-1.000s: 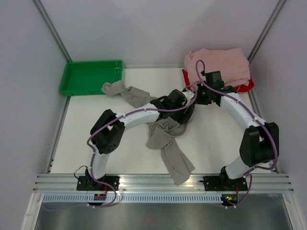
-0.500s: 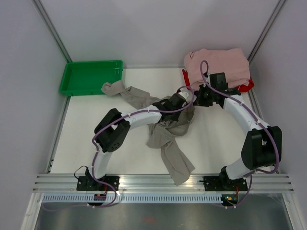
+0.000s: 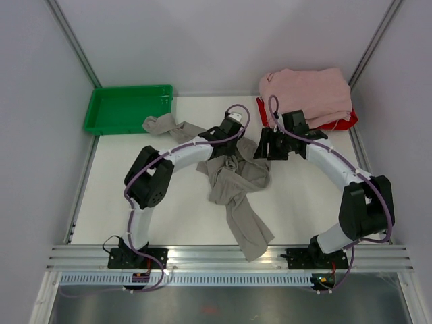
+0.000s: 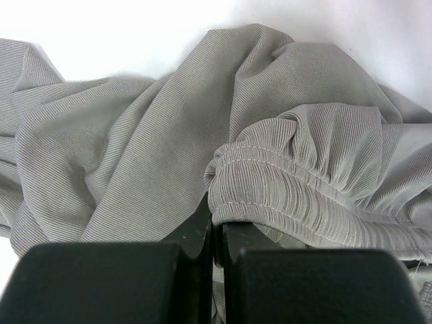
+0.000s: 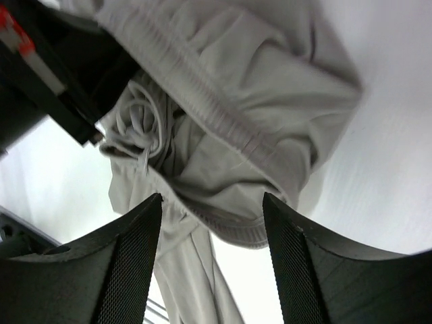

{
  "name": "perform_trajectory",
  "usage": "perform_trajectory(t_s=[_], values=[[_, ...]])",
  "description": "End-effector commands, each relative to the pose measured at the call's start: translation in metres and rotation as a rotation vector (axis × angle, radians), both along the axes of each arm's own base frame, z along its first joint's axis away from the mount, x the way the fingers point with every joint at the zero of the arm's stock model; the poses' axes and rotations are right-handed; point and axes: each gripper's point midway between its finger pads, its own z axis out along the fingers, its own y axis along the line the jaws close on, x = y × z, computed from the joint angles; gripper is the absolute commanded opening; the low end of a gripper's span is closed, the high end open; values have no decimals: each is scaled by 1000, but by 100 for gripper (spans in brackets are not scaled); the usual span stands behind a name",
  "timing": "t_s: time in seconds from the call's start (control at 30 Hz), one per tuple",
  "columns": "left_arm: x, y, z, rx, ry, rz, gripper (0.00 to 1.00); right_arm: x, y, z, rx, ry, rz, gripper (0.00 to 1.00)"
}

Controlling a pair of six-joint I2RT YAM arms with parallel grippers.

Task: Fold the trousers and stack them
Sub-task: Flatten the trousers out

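Trousers [image 3: 233, 185] bunched on the counter [image 3: 121, 202], one leg trailing toward the near edge. My left hand [image 4: 214, 233] is pinched tight on the waistband [image 4: 304, 182]; right hand [image 5: 210, 202] gapes wide over it, empty. I'd clamp the right further along the band, then spread both to flatten.

A green tray [image 3: 125, 108] sits far left on the white table [image 3: 108, 202], and pink garments [image 3: 307, 88] cover a red item [image 3: 343, 123] far right.
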Motion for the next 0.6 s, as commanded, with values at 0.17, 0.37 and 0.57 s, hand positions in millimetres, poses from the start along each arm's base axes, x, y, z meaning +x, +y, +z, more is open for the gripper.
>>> perform_trajectory(t_s=[0.17, 0.37, 0.57], values=[[26, 3, 62, -173, -67, 55, 2, -49, -21, -26, -174, 21, 48, 67], [30, 6, 80, -201, -95, 48, 2, -56, -37, -53, -253, 80, -1, 66], [28, 3, 83, -225, -88, 46, 2, -42, -25, -67, -211, 57, 23, 60]])
